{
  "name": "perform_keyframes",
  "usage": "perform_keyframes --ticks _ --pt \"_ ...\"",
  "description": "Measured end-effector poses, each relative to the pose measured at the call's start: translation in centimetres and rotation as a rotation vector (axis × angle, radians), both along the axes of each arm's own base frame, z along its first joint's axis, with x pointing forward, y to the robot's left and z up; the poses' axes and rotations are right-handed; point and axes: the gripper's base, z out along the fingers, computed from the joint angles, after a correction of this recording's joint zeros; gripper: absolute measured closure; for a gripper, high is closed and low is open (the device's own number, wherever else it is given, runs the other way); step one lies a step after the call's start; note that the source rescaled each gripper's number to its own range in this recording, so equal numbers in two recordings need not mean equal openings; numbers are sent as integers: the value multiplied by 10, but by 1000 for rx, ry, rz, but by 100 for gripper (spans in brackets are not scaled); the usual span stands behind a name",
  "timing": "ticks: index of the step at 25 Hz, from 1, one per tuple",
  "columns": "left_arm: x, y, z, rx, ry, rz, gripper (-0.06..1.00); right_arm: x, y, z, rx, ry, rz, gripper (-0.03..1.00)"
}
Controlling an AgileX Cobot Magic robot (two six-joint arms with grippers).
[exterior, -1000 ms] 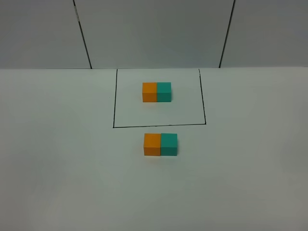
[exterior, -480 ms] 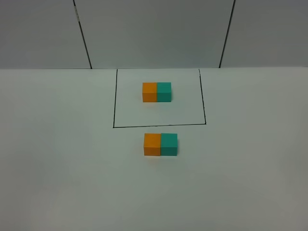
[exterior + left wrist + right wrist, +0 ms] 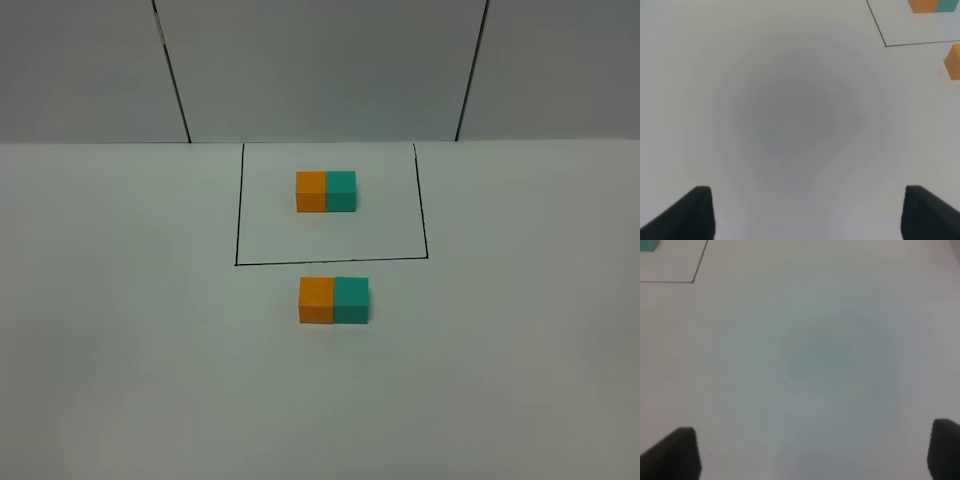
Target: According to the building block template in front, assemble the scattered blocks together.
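Observation:
The building block template (image 3: 325, 191), an orange cube joined to a teal-green cube, sits inside a thin black drawn rectangle (image 3: 237, 220). The loose orange cube (image 3: 316, 300) and the loose teal-green cube (image 3: 351, 300) lie side by side and touching, just in front of the rectangle, orange on the left. In the left wrist view the template (image 3: 935, 5) and the loose orange cube (image 3: 954, 61) show at the picture's edge. My left gripper (image 3: 807, 215) is open and empty over bare table. My right gripper (image 3: 812, 452) is open and empty; only the template's teal corner (image 3: 649, 245) shows there. Neither gripper shows in the exterior high view.
The white table (image 3: 120, 330) runs back to a grey panelled wall (image 3: 320, 70) with dark vertical seams. The rectangle's corner line shows in the left wrist view (image 3: 885, 45) and in the right wrist view (image 3: 694, 281).

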Motion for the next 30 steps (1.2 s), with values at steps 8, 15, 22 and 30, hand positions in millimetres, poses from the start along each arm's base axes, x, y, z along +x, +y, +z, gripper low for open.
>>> perform_keyframes --ticks 8,15,22,30 --pt "0 0 0 0 0 0 24 0 0 0 4 0 3 38" --pt "0 0 0 0 0 0 24 0 0 0 4 0 3 62" --pt "0 0 0 0 0 0 24 0 1 0 7 0 4 84" --pt "0 0 0 0 0 0 24 0 3 0 34 1 22 96"
